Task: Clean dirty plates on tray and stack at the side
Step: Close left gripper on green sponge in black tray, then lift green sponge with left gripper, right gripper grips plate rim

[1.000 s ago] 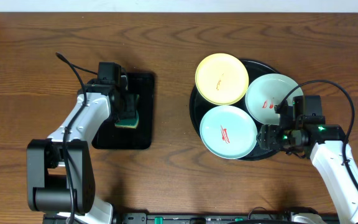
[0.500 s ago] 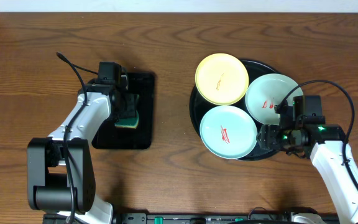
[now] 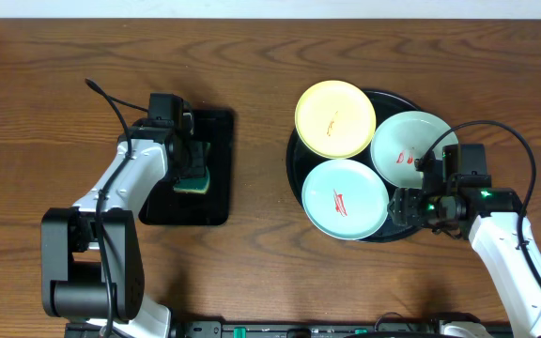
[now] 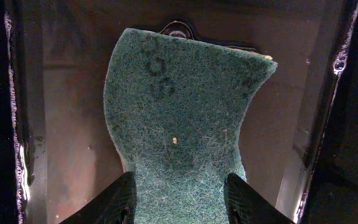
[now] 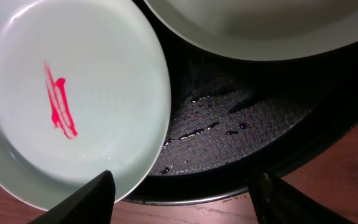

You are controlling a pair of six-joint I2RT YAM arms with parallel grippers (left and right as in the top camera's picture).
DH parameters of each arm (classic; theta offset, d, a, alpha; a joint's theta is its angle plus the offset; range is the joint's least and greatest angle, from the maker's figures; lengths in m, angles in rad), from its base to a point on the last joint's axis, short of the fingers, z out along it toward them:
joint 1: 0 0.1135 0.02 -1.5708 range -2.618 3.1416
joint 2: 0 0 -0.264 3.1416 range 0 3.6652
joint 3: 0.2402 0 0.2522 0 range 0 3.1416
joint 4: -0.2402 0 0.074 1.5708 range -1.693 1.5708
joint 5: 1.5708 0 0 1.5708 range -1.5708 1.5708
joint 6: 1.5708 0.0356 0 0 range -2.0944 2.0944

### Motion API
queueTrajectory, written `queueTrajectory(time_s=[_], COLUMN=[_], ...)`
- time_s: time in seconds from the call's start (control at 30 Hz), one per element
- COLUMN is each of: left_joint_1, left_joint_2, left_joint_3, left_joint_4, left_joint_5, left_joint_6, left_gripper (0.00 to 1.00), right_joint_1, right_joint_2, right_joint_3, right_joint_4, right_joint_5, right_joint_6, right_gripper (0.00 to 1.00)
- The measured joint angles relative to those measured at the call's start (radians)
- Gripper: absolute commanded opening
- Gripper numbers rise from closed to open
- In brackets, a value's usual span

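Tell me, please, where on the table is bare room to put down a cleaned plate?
Bare wood lies between the rectangular tray and the round tray, and along the far edge. The round tray is crowded: three plates cover it almost fully.

A wooden table (image 3: 270,84) with dark brown grain is seen from overhead. A small rectangular black tray (image 3: 216,192) is placed on its left half. A sponge (image 3: 195,185) with a green scouring face is located on this tray. In the left wrist view, the scouring face (image 4: 179,124) is shown curved, with a pale speck near its middle
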Motion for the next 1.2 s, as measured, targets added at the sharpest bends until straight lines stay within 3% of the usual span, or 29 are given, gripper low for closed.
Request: queueTrajectory(time_s=[0.57, 1.03, 1.13, 1.2], left_joint_1=[0.000, 0.000, 0.000, 0.001], left_joint_2=[0.000, -0.012, -0.013, -0.015], left_joint_3=[-0.019, -0.150, -0.158, -0.161], left_joint_4=[0.051, 0.229, 0.243, 0.246], left_joint_5=[0.003, 0.003, 0.003, 0.003], left_joint_6=[0.000, 0.000, -0.003, -0.010], left_gripper=[0.43, 0.42, 0.30, 0.12], right_joint_1=[0.000, 0.000, 0.000, 0.000], right_joint_2=[0.000, 0.000, 0.000, 0.000], right_joint_3=[0.000, 0.000, 0.000, 0.000], right_joint_4=[0.000, 0.000, 0.000, 0.000], right_joint_5=[0.000, 0.000, 0.000, 0.000], right_joint_6=[0.000, 0.000, 0.000, 0.000], right_gripper=[0.68, 0.68, 0.68, 0.68])
